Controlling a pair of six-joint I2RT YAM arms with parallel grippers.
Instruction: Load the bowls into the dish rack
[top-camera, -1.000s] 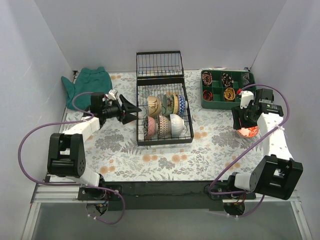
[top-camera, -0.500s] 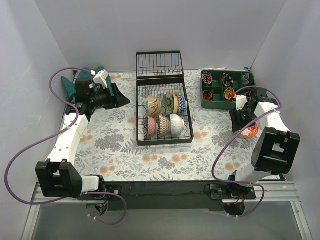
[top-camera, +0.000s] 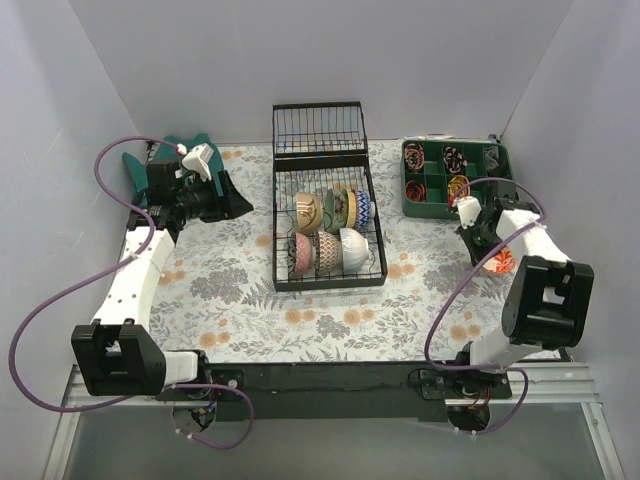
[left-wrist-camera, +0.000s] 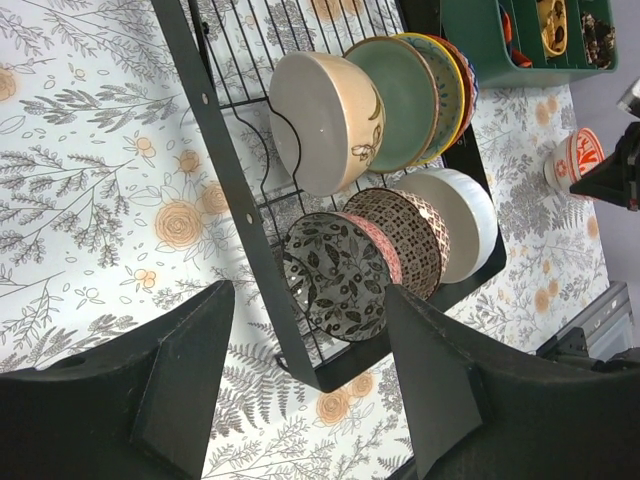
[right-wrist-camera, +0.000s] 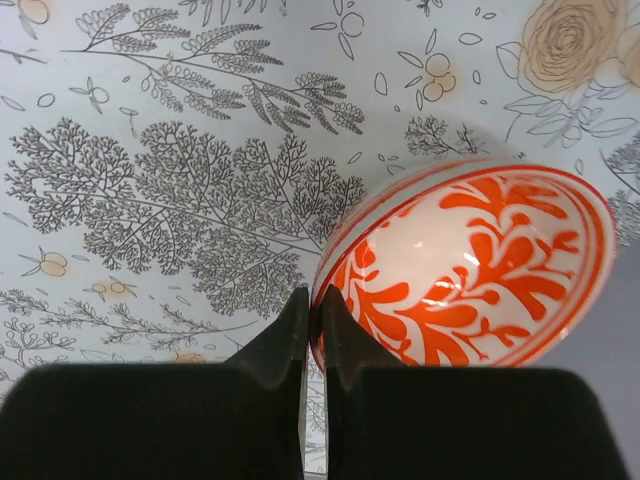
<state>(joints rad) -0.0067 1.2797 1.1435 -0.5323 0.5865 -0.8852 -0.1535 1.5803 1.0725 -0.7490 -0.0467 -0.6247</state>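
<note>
Right gripper (right-wrist-camera: 312, 298): jaws pinched almost together, only a sliver between them, and that sliver looks filled by the near rim of the red-orange bowl (right-wrist-camera: 470, 270). A rim nip is the sensible hold for a round bowl resting on the floral tabletop (right-wrist-camera: 150, 150). The bowl sits at the right of the overhead frame, just below the green compartment tray (top-camera: 440, 211), well apart from the dish rack (top-camera: 330, 286) at centre. Left gripper (left-wrist-camera: 309, 288): jaws wide, nothing between them (parked at upper left, out of the lane, I'd judge). Two rows of bowls (left-wrist-camera: 400, 100) stand on edge between the tines, which prop them upright. This looks like the last loose one, so next should come a lift and a carry across to the tabletop in front of the rack.
</note>
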